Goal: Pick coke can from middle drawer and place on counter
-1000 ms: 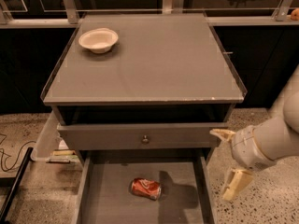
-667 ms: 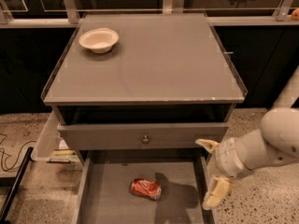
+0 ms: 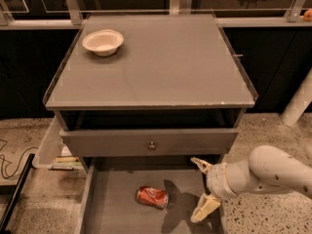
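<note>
The red coke can [image 3: 152, 197] lies on its side on the grey floor of the open middle drawer [image 3: 114, 208], near the middle. My gripper [image 3: 203, 187] is open over the drawer's right part, to the right of the can and apart from it, with cream fingers [image 3: 205, 208] spread one above the other. The grey counter [image 3: 161, 62] is above, with a thin raised rim.
A cream bowl [image 3: 103, 41] stands on the counter's far left corner. A closed drawer front with a round knob [image 3: 152, 145] sits above the open drawer. A black cable [image 3: 9, 167] lies on the speckled floor at the left. A white post [image 3: 297, 104] stands at the right.
My gripper and arm have moved left, from outside the drawer's right wall to over the drawer, closer to the can. The can has not moved.
</note>
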{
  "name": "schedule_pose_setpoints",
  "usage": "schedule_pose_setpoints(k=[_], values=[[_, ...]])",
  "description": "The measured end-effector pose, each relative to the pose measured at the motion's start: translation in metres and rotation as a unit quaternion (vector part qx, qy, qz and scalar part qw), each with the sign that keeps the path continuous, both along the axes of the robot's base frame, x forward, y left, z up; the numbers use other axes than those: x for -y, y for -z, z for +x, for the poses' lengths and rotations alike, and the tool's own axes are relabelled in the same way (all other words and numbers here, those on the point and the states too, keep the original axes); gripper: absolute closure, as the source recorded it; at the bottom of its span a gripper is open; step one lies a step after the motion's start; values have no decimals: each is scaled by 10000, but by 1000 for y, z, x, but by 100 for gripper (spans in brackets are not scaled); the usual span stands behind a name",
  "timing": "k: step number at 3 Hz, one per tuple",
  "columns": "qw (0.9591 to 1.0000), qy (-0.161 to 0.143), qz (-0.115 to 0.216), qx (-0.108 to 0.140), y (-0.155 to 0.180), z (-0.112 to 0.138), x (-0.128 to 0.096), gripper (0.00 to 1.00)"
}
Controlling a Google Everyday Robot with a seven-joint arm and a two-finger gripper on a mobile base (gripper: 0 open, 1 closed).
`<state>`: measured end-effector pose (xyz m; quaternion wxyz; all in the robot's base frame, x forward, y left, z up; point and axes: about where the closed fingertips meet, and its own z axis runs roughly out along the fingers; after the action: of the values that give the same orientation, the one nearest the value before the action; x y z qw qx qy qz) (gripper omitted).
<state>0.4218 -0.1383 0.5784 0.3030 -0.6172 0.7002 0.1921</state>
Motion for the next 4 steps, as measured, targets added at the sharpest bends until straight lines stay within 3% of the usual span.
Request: schedule_pose_setpoints(k=[1, 2, 3, 4], values=[[9999, 61, 151, -10, 54, 6, -10, 0], [9999, 61, 152, -10, 54, 6, -10, 0], [9998, 114, 188, 27, 76, 8, -22, 0], [9996, 230, 165, 84, 120, 21, -43, 0]])
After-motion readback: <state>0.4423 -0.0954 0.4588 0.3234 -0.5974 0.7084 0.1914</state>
